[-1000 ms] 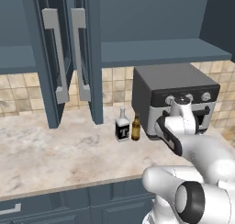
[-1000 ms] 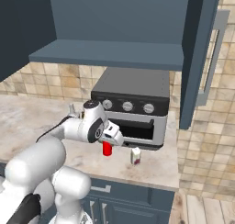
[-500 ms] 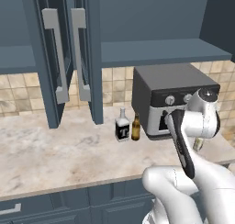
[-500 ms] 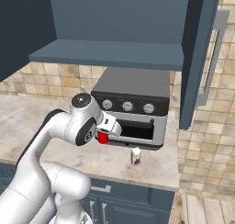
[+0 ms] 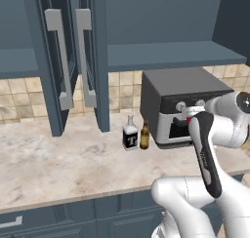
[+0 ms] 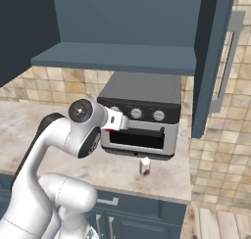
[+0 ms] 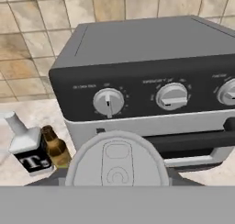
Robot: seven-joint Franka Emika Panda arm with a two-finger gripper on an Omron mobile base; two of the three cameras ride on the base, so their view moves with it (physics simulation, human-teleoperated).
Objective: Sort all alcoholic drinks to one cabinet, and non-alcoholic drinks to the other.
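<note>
Got a mottled beige stone tabletop (image 5: pixel 58 164) here, running along a tan tile backsplash (image 5: pixel 19 103), with dark blue base cabinet fronts (image 5: pixel 73 217) under its front edge. Sitting at the back right: a black and silver toaster oven (image 5: pixel 180 86), three knobs across its face.

Up top, two slate-blue wall cabinets, left cabinet (image 5: pixel 17 61) and right cabinet (image 5: pixel 161 54), both hanging open with flat shelves showing. Two of the doors (image 5: pixel 61 61) swung out edge-on over the tabletop, grey bar handles facing each other. Another open door (image 6: pixel 215 61) sticking out on the far right, past the oven.

Tool (image 6: pixel 119 120) parked right in front of the oven's face, at about knob height, clamped on the red can (image 7: pixel 117 165). Seen from the hand view, just the can's round silver lid, sitting right at the tool. Only a sliver of red peeking out in the base views.

Liquor bottle (image 5: pixel 130 134) and beer bottle (image 5: pixel 144 135) upright side by side on the tabletop, just left of the oven, about level with its front. Cream can (image 6: pixel 144 166) upright on the tabletop in front of the oven, near the front edge.

Plenty of bare tabletop to the left of the bottles. Tighter on the right, between the oven, the shelf above it and that far door.
</note>
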